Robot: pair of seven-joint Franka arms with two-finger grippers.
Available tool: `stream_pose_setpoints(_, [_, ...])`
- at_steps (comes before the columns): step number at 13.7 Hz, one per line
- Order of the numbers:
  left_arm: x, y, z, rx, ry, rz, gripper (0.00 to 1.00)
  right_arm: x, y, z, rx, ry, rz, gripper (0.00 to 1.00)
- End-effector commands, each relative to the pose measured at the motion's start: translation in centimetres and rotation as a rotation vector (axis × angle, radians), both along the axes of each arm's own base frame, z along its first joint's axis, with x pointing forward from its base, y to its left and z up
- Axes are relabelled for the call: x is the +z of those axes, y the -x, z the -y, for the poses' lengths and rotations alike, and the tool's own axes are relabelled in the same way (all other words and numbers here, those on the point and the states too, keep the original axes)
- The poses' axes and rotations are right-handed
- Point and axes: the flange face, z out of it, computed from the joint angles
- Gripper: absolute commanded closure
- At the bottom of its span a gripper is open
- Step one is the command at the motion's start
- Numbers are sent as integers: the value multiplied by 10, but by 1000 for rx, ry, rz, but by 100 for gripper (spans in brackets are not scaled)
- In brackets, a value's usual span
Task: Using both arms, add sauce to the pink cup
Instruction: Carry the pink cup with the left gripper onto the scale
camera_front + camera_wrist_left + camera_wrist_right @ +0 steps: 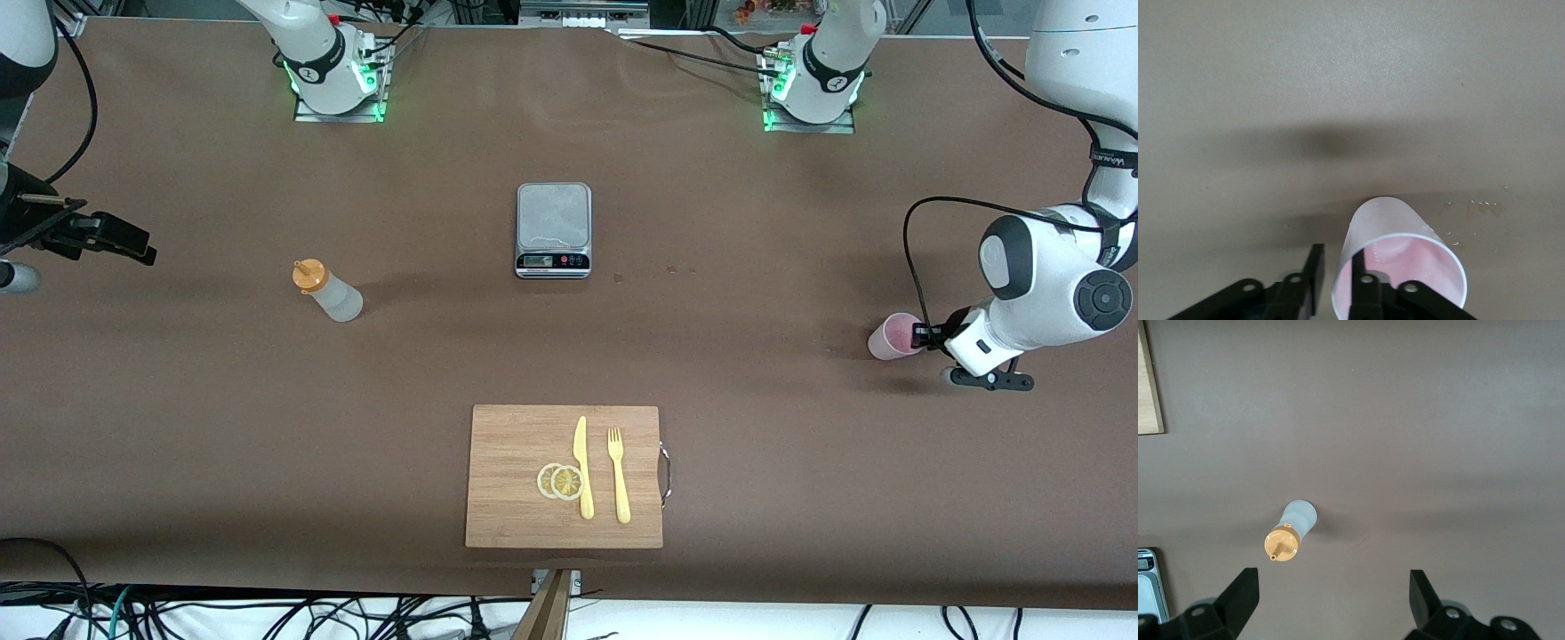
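Left hand pinching pink cup by rim wall, one finger inside, ready for carrying. Right hand hovering spread over sauce, upright on desk, lining up grasp.

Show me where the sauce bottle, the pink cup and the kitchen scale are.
sauce bottle (336, 297), front view, on its whitish body.
pink cup (892, 336), front view, on its side wall.
kitchen scale (554, 216), front view, on its steel plate.
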Motion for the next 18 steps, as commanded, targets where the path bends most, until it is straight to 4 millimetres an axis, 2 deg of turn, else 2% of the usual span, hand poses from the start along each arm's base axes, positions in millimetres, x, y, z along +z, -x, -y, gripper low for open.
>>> stream_pose_setpoints(1, [7, 3, -1, 18, 26, 13, 100, 2, 2, 0, 11, -15, 5, 0])
stream_pose_setpoints(3, [21, -6, 10, 1, 29, 21, 100, 2, 2, 0, 11, -16, 5, 0])
stream_pose_setpoints(4, [33, -15, 29, -28, 38, 5, 100, 2, 2, 0, 11, -15, 5, 0])
stream_pose_setpoints(5, [48, -25, 55, -36, 58, 1, 100, 2, 2, 0, 11, -15, 5, 0])
stream_pose_setpoints(6, [61, -33, 82, -22, 83, -5, 100, 2, 2, 0, 11, -15, 5, 0])
stream_pose_setpoints(8, [82, -38, 156, -5, 104, 3, 100, 2, 2, 0, 11, -15, 5, 0])
stream_pose_setpoints(10, [94, -31, 242, 3, 132, 2, 100, 2, 2, 0, 11, -16, 7, 0])
stream_pose_setpoints(12, [96, -7, 331, -20, 151, -19, 100, 2, 2, 0, 11, -15, 5, 0])
stream_pose_setpoints(14, [96, 24, 406, -49, 133, -31, 100, 2, 2, 0, 11, -15, 5, 0])
stream_pose_setpoints(17, [93, 67, 481, -112, 134, -41, 100, 2, 2, 0, 11, -15, 5, 0])
stream_pose_setpoints(18, [93, 81, 503, -86, 132, -32, 100, 2, 2, 1, 9, -16, 5, 0])
